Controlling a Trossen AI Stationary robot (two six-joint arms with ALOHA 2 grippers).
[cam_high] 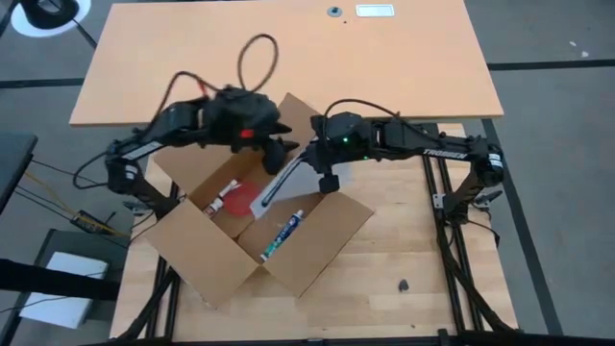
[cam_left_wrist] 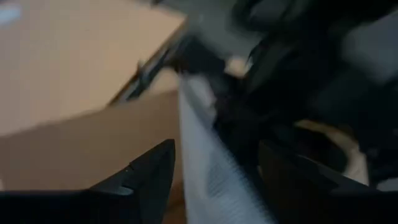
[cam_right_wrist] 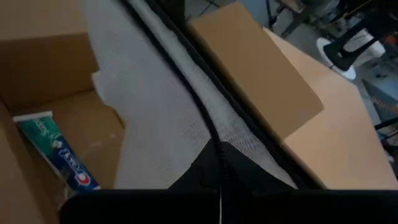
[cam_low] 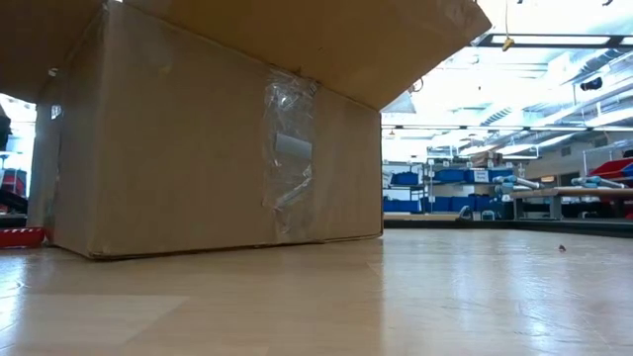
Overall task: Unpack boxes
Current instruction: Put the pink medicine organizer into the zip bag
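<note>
The brown cardboard box (cam_high: pixel 231 245) sits open on the table with its flaps spread; the low view shows its taped wall (cam_low: pixel 198 148). Inside lie a toothpaste tube (cam_high: pixel 282 237) (cam_right_wrist: pixel 59 152) and a red-and-white item (cam_high: pixel 233 200). A pale mesh pouch (cam_high: pixel 286 181) (cam_right_wrist: pixel 155 106) with a black zipper slants over the box's far right corner. My right gripper (cam_high: pixel 325 181) (cam_right_wrist: pixel 217 202) is shut on it. My left gripper (cam_high: pixel 285 152) (cam_left_wrist: pixel 217 186) is open above the box's far corner, its fingers near the pouch's upper end (cam_left_wrist: pixel 208 155). My right gripper holds the mesh pouch at the black zipper strip (cam_right_wrist: pixel 217 165), at the pouch's upper edge, coming from the table's right side and slanting down. The gripper's own body hides the fingertips. The pouch slants away from the hold, its lower end (cam_high: pixel 264 200) down inside the box. Whether my left gripper's open fingers touch the pouch, I cannot tell.
A second, light wooden tabletop (cam_high: pixel 288 58) stretches beyond the box. The box's big near-right flap (cam_high: pixel 317 240) lies flat toward the table's right. A small dark speck (cam_high: pixel 404 284) lies on the near right table. Cables (cam_high: pixel 255 58) loop over the left arm.
</note>
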